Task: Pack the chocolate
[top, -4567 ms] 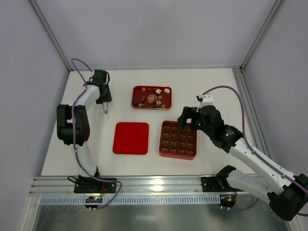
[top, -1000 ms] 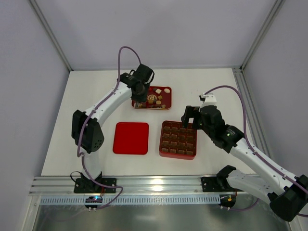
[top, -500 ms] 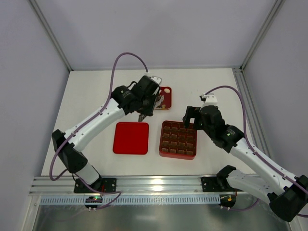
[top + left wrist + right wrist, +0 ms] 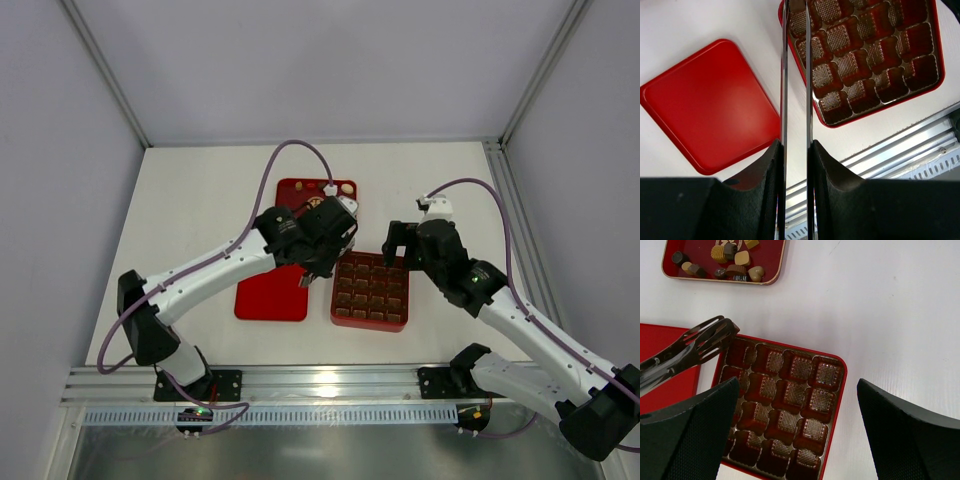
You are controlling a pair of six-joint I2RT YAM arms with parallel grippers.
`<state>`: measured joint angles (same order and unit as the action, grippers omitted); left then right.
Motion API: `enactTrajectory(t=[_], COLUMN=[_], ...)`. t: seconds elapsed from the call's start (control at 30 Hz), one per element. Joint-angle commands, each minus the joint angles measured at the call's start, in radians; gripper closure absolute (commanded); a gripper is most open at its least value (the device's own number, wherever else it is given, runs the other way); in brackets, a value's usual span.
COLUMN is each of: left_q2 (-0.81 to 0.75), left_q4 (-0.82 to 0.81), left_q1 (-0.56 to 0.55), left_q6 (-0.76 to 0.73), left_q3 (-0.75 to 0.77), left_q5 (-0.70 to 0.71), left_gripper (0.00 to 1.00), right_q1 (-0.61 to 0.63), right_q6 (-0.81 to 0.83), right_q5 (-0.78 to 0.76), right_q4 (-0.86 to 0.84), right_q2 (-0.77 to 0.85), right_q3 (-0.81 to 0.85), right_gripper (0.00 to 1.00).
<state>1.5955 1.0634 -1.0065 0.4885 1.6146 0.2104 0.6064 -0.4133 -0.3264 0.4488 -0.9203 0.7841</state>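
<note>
While left claw [image 4: 725,331] hangs at box [image 4: 844,371] corner with one chocolate, the rest lies apart in tray [image 4: 771,255].

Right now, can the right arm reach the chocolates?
Probably not safely: the left arm crosses the near side of the tray, and the left gripper sits by the box, between the right gripper and the chocolates.

White table [image 4: 190,200], pale grey walls [image 4: 330,70] on 3 sides, alu posts [image 4: 105,75] at back corners, rail [image 4: 330,385] along front.
</note>
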Motion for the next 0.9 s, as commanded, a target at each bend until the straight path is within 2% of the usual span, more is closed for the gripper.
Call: enactTrajectory(t=[0.0,0.87], left_q2=[-0.034,0.001], left_q4=[-0.013,-0.037], left_q1=[-0.021,-0.064], left_q6=[0.03,0.048], left_q3=[-0.019,-0.062], left_q5=[0.038,0.03], left_gripper=[0.84,0.78], right_q1=[-0.004,-0.007], right_q6=[0.01,0.001], right_q5=[-0.022,-0.022], right_q4=[-0.005,-0.012], right_q2=[0.018,0.029], right_q3=[0.041,0.009], right_gripper=[0.0,0.0])
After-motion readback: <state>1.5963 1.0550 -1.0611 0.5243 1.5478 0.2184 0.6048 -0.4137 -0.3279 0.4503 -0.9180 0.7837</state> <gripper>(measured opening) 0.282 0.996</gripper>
